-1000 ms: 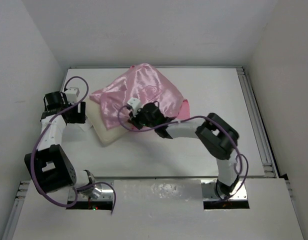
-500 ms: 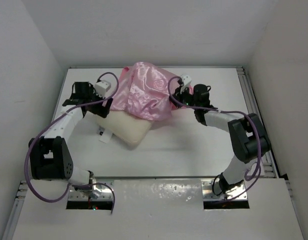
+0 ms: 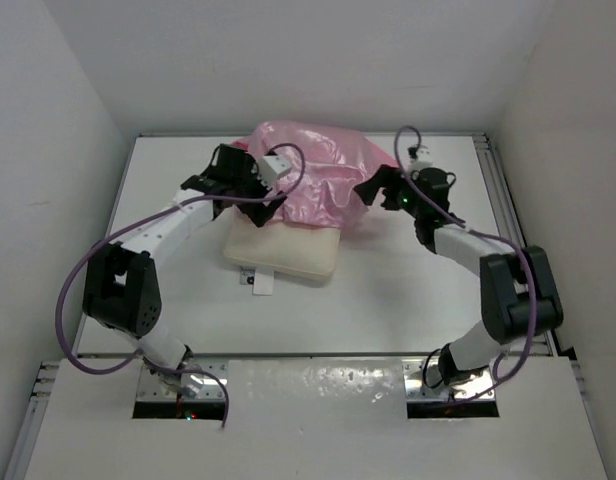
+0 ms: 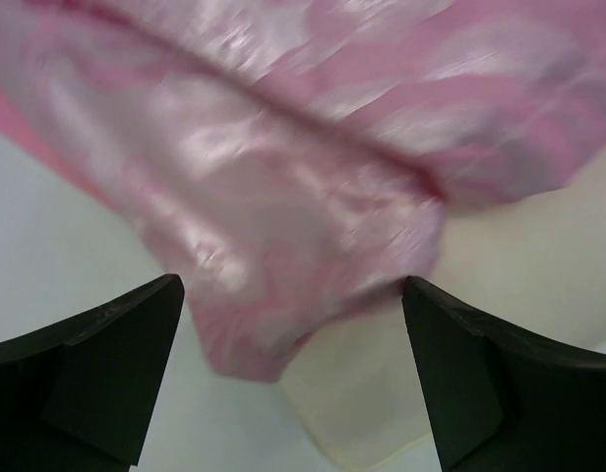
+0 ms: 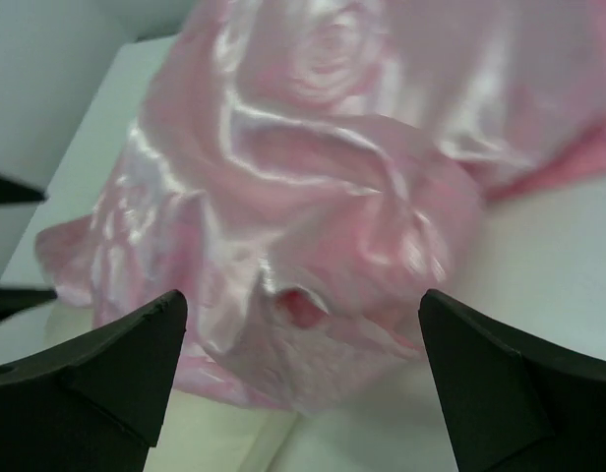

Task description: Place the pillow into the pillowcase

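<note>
The cream pillow [image 3: 288, 250] lies flat mid-table, its far part covered by the crumpled pink pillowcase [image 3: 318, 180]. My left gripper [image 3: 260, 200] hovers at the pillowcase's left side, above the pillow's far left corner. In the left wrist view the left gripper [image 4: 293, 379] stands wide open, with the pillowcase [image 4: 283, 177] hem and the pillow [image 4: 382, 403] lying beyond it and nothing gripped. My right gripper [image 3: 376, 190] is at the pillowcase's right edge. In the right wrist view the right gripper [image 5: 298, 388] is also wide open, facing the bunched pillowcase [image 5: 333, 197], with a strip of pillow [image 5: 219, 442] below.
A small white label [image 3: 258, 282] sticks out from the pillow's near edge. White walls close in the table on the left, far and right sides. A metal rail [image 3: 518, 260] runs along the right edge.
The right gripper has opened and let go of the pillowcase. Both arms swung mainly to the right, the left widening its jaws. Pillow and pillowcase shifted right and now lie squarer.
</note>
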Motion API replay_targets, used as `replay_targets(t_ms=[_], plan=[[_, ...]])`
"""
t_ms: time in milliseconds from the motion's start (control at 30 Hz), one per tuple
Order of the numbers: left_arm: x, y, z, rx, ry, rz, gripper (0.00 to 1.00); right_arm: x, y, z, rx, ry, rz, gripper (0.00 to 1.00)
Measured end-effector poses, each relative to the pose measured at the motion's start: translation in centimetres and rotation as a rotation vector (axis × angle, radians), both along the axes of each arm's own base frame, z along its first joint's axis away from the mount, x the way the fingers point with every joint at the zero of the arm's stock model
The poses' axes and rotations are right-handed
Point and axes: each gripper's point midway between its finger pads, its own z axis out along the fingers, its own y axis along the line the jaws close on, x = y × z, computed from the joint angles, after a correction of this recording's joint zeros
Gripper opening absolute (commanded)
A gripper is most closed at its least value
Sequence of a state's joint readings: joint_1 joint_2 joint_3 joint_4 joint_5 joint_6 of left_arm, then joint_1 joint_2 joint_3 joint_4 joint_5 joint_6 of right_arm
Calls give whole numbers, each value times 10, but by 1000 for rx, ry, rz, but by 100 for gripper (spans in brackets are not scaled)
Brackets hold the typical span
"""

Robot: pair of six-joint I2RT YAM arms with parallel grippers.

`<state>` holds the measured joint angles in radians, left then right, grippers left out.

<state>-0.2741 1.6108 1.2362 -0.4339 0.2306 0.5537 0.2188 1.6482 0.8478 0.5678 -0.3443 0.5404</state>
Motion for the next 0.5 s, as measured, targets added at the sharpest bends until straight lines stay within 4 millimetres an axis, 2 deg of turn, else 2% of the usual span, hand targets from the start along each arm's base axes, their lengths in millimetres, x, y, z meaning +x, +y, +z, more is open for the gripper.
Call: replay_targets(t_ms=[100,167,233,300,367,500], plan=[[-11,-42,16,20,-26,-128,90,-17,-46,-3,29,108,-218,99],[-16,-62,24,40,-48,-193,91,-36,-55,5,56,135,-305,99],[-19,-75,24,60,-62,-233,92,-62,-44,11,109,155,-340,99],[-16,-75,16,86,-59,-235,93,-90,-22,10,179,197,-349,99],[-6,-66,1,124,-45,-198,93,-116,-1,1,253,262,-358,99],[12,-52,-32,161,-22,-135,94,-157,41,-35,376,438,-383,99]])
